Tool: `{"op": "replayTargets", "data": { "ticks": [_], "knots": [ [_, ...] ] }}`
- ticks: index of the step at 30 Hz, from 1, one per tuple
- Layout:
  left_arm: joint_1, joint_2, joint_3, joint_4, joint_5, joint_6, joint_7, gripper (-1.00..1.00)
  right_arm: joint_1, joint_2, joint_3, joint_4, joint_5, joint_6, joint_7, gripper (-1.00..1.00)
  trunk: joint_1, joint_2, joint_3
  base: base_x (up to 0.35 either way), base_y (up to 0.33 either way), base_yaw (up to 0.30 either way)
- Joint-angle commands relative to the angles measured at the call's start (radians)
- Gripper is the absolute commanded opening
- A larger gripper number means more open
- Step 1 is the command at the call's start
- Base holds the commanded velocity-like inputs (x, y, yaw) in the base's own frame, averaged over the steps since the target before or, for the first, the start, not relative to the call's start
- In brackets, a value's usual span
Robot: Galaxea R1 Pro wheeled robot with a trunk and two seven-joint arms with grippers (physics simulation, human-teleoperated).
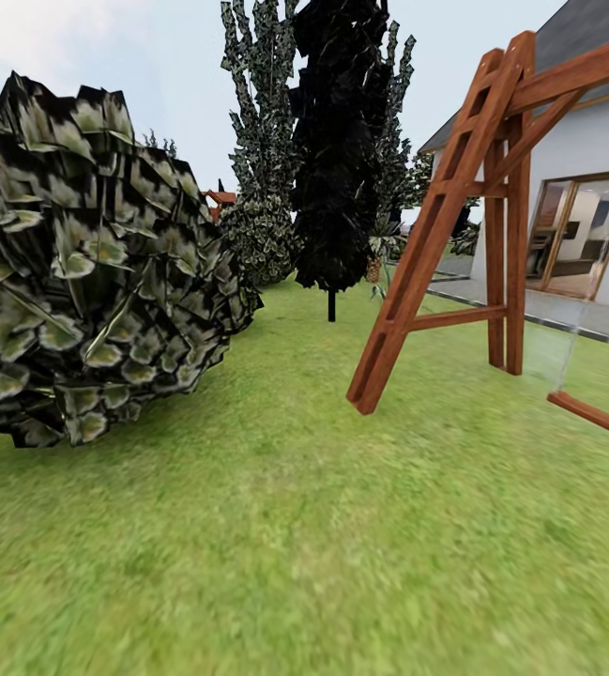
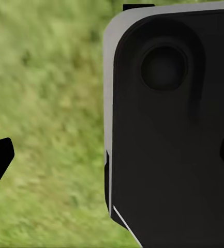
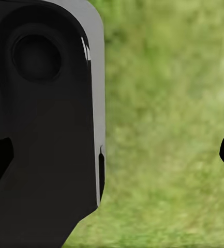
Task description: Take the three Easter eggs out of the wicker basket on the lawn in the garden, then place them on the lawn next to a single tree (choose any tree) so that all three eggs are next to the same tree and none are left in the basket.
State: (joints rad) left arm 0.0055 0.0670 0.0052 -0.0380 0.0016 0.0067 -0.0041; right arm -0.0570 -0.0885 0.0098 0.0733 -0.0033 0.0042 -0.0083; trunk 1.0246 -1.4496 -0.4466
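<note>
Lawn point(image 1: 342, 526) stretching toward black tree point(image 1: 337, 141), both grippers point(image 2: 112, 155) point(image 3: 112, 155) spread apart, empty

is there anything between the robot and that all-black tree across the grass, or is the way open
Nothing visible blocks it: open green lawn runs straight ahead to the all-black dark tree. A large leafy grey-green bush flanks the left side and a brown wooden swing frame stands to the right.
</note>
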Motion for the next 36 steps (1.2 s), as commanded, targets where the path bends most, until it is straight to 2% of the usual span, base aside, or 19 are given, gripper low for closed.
{"op": "replayTargets", "data": {
  "ticks": [1,15,28,36],
  "knots": [
    [0.001,0.000,0.001,-0.002,0.000,0.002,0.000,1.00,-0.001,0.001,0.001,0.002,-0.002,0.000,-0.001,1.00,0.000,0.000,-0.001,0.278,0.000,0.000],
    [0.001,-0.001,0.001,-0.002,0.000,0.006,0.000,1.00,-0.001,0.001,-0.005,0.002,-0.009,0.001,-0.002,1.00,0.000,0.000,-0.001,0.322,0.000,0.005],
    [0.001,-0.002,0.001,-0.002,0.000,0.006,0.000,1.00,-0.001,0.001,-0.005,0.001,-0.009,0.001,-0.001,1.00,0.000,0.000,-0.001,0.331,0.000,0.203],
    [0.001,-0.003,0.001,-0.002,0.000,0.006,0.000,1.00,-0.001,0.001,0.000,0.001,-0.001,0.000,-0.001,1.00,0.000,0.000,-0.001,0.332,0.000,0.029]
  ]
}}
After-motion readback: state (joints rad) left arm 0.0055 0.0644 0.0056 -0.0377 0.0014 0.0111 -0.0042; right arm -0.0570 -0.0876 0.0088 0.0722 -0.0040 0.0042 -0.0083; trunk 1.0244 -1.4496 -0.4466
